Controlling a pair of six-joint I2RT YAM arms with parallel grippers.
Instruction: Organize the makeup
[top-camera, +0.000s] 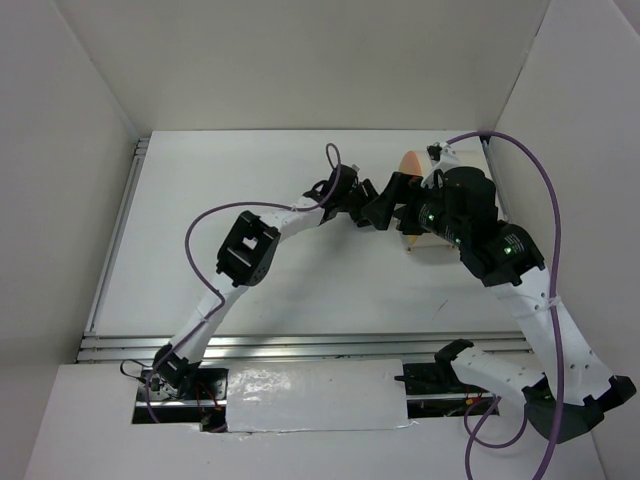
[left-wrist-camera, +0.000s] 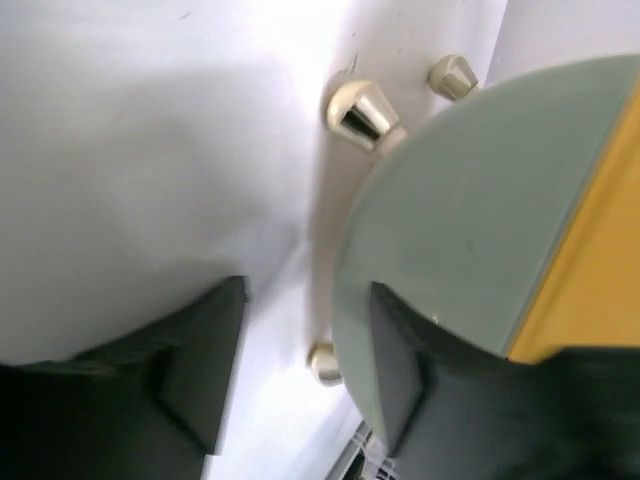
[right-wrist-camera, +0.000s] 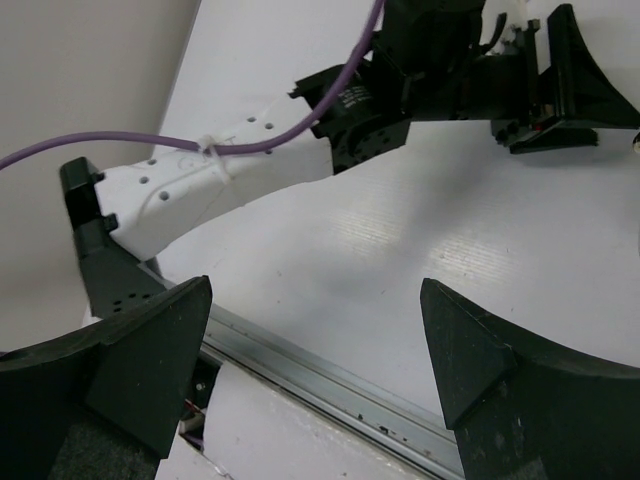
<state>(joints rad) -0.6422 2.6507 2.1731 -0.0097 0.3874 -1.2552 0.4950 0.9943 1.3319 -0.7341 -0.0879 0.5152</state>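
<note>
the left gripper is held open a little right of the middle of the table, its dark fingers set moderately wide. in the left wrist view the curved pale wall of a drum-shaped box fills the right side. the box's edge reaches into the gap between the fingers, and the right-hand finger lies against or just in front of that wall; contact cannot be confirmed. an orange face is seen on the box's right side. three rounded gold knobs are seen beside its rim, one of them low between the fingers. nothing is gripped.

the right gripper is spread wide, with only bare table surface and the metal rail at the near edge shown between its fingers. the left arm and a purple cable are seen beyond them. from above, the right arm is seen folded over the box, hiding most of it.

no makeup pieces can be made out in any of the three views, so their place cannot be told.
</note>
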